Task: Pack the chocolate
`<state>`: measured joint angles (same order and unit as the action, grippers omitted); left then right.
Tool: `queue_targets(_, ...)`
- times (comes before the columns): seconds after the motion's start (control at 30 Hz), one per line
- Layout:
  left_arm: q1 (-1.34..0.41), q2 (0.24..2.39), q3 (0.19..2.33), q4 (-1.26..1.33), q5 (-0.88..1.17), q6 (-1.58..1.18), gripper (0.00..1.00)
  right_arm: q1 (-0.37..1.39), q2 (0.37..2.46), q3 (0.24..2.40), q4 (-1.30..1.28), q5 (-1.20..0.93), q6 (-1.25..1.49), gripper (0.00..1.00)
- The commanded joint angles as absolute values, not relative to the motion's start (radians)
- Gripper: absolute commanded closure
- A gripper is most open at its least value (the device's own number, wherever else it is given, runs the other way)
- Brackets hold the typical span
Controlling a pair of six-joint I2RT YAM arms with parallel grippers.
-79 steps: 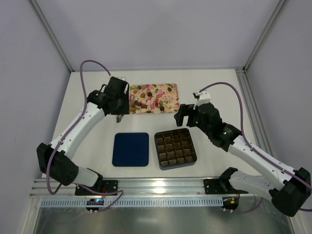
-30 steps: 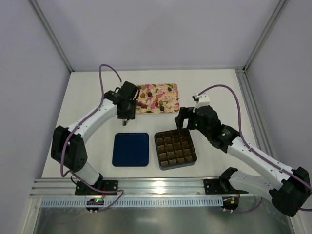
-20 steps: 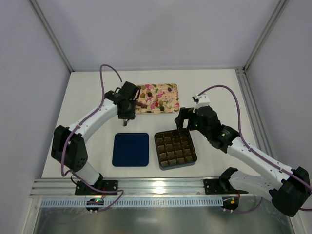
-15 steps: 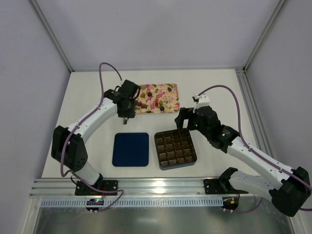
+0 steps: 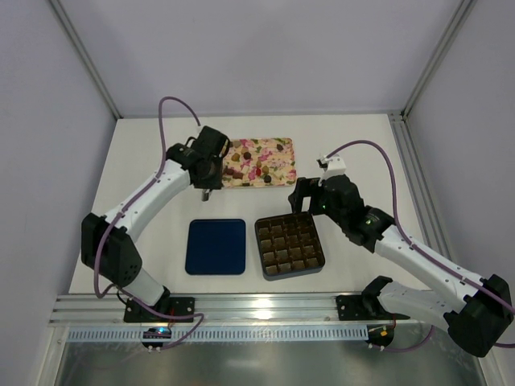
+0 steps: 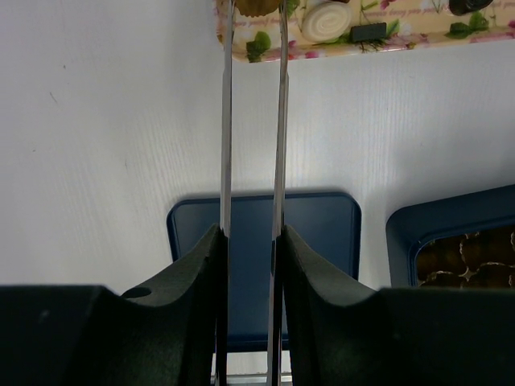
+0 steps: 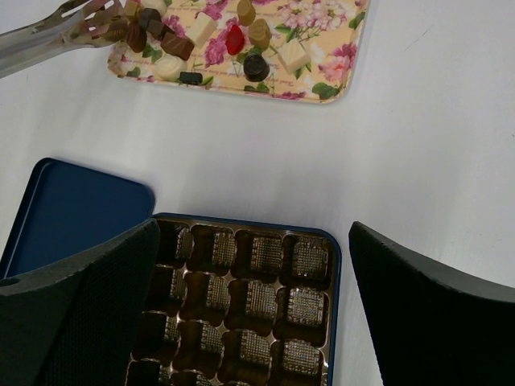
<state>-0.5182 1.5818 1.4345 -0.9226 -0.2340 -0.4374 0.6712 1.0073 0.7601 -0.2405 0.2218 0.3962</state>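
The chocolate lies as several small brown, tan, whitish and red pieces on the floral tray, mostly at its left end, and also shows in the right wrist view. My left gripper is at the tray's left end, shut on metal tongs. The tongs' tips reach a tan piece at the tray's left edge and also show in the right wrist view. My right gripper is open and empty above the far edge of the dark grid box, whose cells look empty.
The blue lid lies flat left of the box, and shows in the left wrist view and the right wrist view. White tabletop surrounds the tray. Enclosure walls and corner posts ring the table.
My left gripper with the tongs has barely moved and is still at the tray's left end. The right arm has not moved.
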Motion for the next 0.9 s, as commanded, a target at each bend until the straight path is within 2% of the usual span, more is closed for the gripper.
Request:
queue_targets(0.0,-0.532,1.517,1.474,-0.936,-0.226,-0.434,0.73,0.670,1.012,0.775,-0.204,0.235,0.400,0.00)
queue_targets(0.43,-0.676,1.391,1.448,-1.003,-0.202,-0.497,0.75,0.670,1.012,0.792,-0.222,0.261,0.394,0.00)
queue_targets(0.87,-1.006,1.247,1.325,-1.048,-0.259,-0.679,0.75,0.670,0.988,0.765,-0.224,0.298,0.405,0.00)
